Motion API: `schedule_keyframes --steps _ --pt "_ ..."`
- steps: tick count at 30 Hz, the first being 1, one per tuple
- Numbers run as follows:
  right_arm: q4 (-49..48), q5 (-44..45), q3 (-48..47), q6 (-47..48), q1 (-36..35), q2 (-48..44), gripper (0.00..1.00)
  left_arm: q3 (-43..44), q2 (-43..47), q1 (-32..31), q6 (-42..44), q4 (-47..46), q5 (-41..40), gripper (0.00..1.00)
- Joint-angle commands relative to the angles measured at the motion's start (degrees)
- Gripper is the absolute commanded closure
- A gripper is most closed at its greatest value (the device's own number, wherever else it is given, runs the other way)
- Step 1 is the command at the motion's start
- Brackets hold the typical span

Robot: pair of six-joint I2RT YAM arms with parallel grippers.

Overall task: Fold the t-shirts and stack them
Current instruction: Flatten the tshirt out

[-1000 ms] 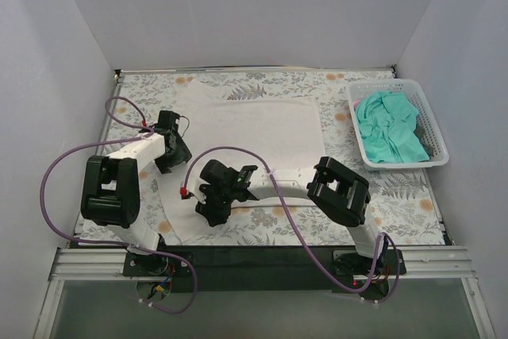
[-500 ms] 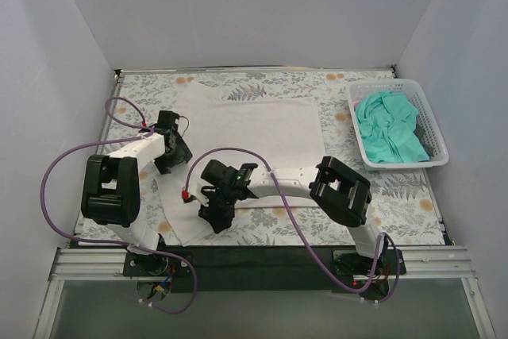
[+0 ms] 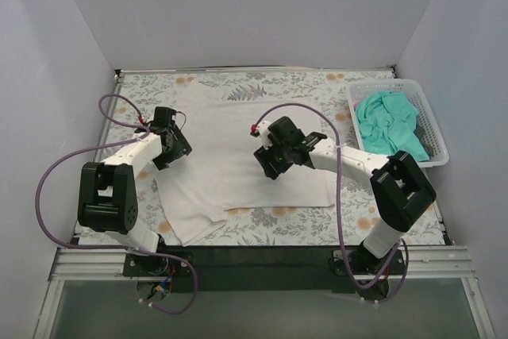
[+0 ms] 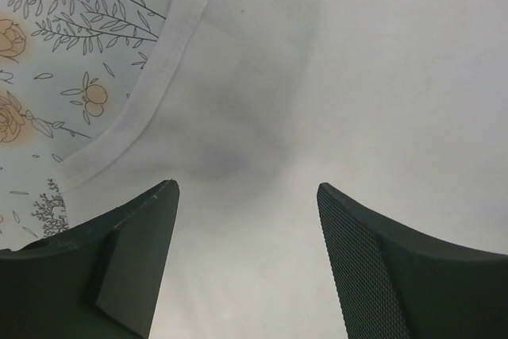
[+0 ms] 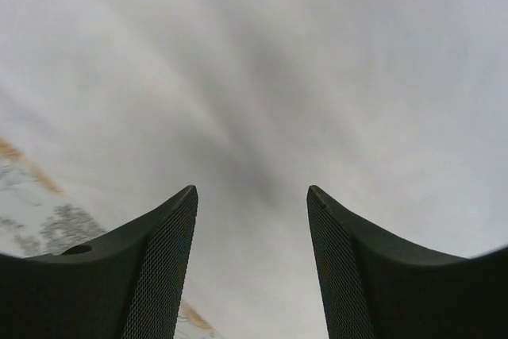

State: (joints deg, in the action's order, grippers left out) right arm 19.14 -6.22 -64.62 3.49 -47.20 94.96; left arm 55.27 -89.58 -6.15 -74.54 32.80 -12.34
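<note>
The white t-shirt (image 3: 246, 148) lies spread on the floral tablecloth, with a flap (image 3: 190, 224) reaching the near left. My left gripper (image 3: 175, 151) is open and empty, low over the shirt's left edge; its wrist view shows the white cloth (image 4: 333, 77) and its hem (image 4: 163, 77) between the open fingers (image 4: 248, 196). My right gripper (image 3: 268, 164) is open and empty above the middle of the shirt; its wrist view (image 5: 252, 196) shows white cloth (image 5: 278, 61). The teal-green t-shirt (image 3: 389, 125) lies crumpled in the basket.
A white lattice basket (image 3: 435, 147) stands at the right edge of the table. White walls close in the left, back and right. The floral tablecloth (image 3: 397, 196) shows around the shirt, and at the upper left of the left wrist view (image 4: 48, 53).
My right arm has swung from the shirt's near-left part up and right to its middle, uncovering the shirt's near edge. The left gripper has barely shifted.
</note>
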Motion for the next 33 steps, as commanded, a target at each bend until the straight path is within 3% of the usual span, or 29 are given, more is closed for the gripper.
schedule_keyframes --steps 1,10,22,26,33 --pt "-0.2 10.9 3.5 -5.0 4.3 -0.3 0.46 2.0 -2.2 0.3 0.2 -2.0 0.6 0.35" --pt "-3.5 14.0 4.2 -8.1 14.9 4.7 0.49 5.6 -10.2 0.3 -0.5 -5.0 -0.6 0.37" --pt "-4.8 14.4 -9.7 -5.9 24.5 17.1 0.49 19.7 -22.4 0.3 -1.2 -4.7 -0.5 0.36" --pt "-3.1 12.0 -12.0 -6.4 25.0 14.6 0.49 22.5 -19.8 0.3 -1.3 0.1 -1.5 0.34" --pt "0.1 12.4 -1.2 -13.4 25.0 1.0 0.48 9.1 0.5 0.2 -6.6 6.5 -5.1 0.36"
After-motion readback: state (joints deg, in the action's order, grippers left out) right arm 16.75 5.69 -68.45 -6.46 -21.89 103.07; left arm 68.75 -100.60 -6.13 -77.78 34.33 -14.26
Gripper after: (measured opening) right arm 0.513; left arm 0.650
